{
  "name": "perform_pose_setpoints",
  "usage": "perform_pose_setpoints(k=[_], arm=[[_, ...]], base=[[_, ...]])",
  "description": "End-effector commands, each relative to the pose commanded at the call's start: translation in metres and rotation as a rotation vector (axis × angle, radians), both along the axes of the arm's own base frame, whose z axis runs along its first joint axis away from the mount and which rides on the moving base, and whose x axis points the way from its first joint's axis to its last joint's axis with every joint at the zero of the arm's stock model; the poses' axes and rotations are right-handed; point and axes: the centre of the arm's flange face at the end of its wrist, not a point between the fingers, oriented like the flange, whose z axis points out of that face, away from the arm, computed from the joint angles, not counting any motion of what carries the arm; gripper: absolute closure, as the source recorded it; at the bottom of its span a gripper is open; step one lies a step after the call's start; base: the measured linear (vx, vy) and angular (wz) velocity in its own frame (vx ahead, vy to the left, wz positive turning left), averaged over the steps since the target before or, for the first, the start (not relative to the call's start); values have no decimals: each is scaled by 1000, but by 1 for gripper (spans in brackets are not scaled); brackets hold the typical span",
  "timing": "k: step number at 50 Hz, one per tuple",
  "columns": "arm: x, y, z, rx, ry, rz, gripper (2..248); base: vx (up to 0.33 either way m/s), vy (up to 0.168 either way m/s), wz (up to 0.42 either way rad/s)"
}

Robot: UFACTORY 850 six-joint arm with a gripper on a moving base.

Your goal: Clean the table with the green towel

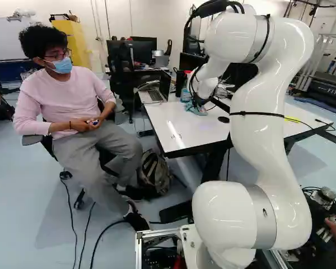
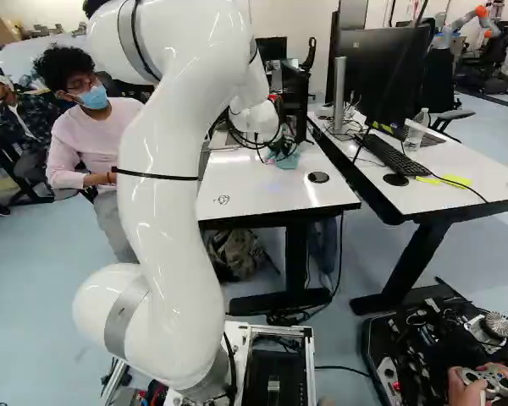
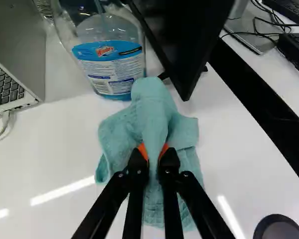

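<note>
1. Pinching the green towel (image 3: 154, 112) from both sides, the orange pads (image 3: 143, 150) of my gripper (image 1: 198, 103) are closed on a bunched fold of it.
2. The towel lies on the white table (image 3: 55, 149), its middle gathered up into a ridge and its loose edges spread to both sides of my fingers and back under them.
3. Just ahead of the towel stands a clear bottle of blue liquid (image 3: 109, 62), upright; I can't tell whether cloth and bottle touch.
4. Close beside that bottle, a dark screen (image 3: 184, 35) comes down near the towel's far end.
5. On the bottle's other side sits an open laptop (image 3: 15, 74), a cable plugged into its edge.
6. A round black disc (image 2: 318, 177) is set in or on the tabletop, apart from the towel.
7. Across a gap, at the right of the right base view, a second table (image 2: 457, 165) carries a keyboard (image 2: 389, 156), a mouse (image 2: 395, 179), a clear bottle (image 2: 416, 131) and a large monitor (image 2: 381, 76).
</note>
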Motion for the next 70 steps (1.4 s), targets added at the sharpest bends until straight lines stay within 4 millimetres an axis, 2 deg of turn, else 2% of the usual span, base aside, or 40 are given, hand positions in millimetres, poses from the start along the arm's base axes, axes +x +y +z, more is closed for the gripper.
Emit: perform_pose_setpoints(k=[14,26,36,52,70], arm=[[-5,23,1,1,7,33,211],[-23,37,3,4,22,50,211],[-41,39,5,6,35,48,211],[-62,23,6,9,47,17,211],[-65,-7,6,10,44,-34,211]], base=[[0,0,0],[0,0,0],[0,0,0],[0,0,0],[0,0,0]])
